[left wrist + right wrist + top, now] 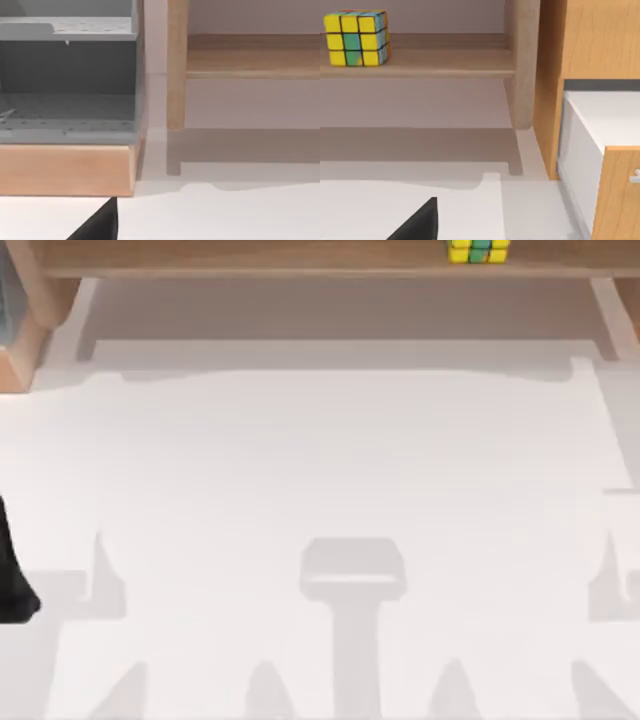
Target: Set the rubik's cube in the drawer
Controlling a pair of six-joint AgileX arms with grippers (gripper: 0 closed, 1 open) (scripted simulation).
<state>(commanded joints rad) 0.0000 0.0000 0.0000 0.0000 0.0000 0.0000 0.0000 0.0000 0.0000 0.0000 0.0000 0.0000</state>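
While the rubik's cube [356,38] sits on the wooden shelf [445,62], neither end effector's state can be told.

rubik's cube [479,250] on wooden shelf [250,257] — far edge, white table [330,460] below

Matt, smooth white table [330,470]. Pale wood shelf [420,62] with faint grain, satin rather than glossy. Rubik's cube [356,38] of smooth, plastic-looking tiles, dark gaps between. Warm wood-grain cabinet [600,40] at right, smooth white drawer [600,120]. Dull grey speckled rack at left, on a wooden base.
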